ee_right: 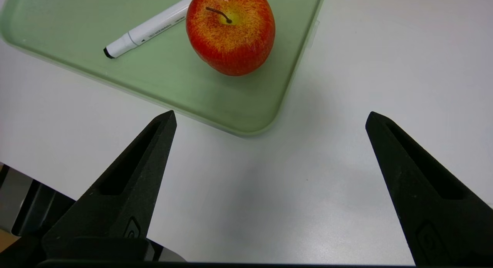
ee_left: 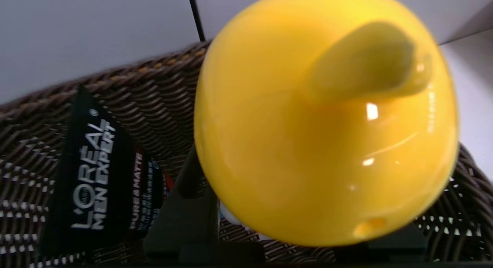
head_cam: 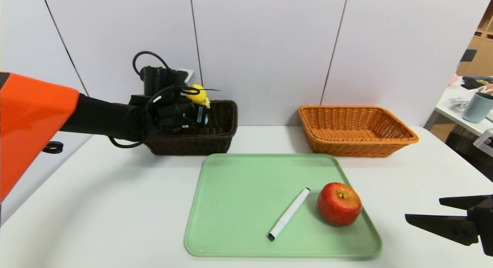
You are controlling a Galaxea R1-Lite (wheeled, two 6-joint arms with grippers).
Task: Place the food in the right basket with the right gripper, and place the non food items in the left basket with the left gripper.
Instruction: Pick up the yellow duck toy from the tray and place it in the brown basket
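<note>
Marker (head_cam: 289,213) lying diagonally on tray (head_cam: 231,191), black tip nearest robot

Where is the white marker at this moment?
In the head view, the white marker lies on the green tray, just left of the red apple, with its black tip toward the tray's near edge.

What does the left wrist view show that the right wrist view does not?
Only the left wrist view: the yellow duck toy held in the left end effector over the dark brown basket, where a black tube already lies.
Only the right wrist view: the apple and white marker on the green tray, and the open right end effector above the white table.
Both share: nothing.
</note>
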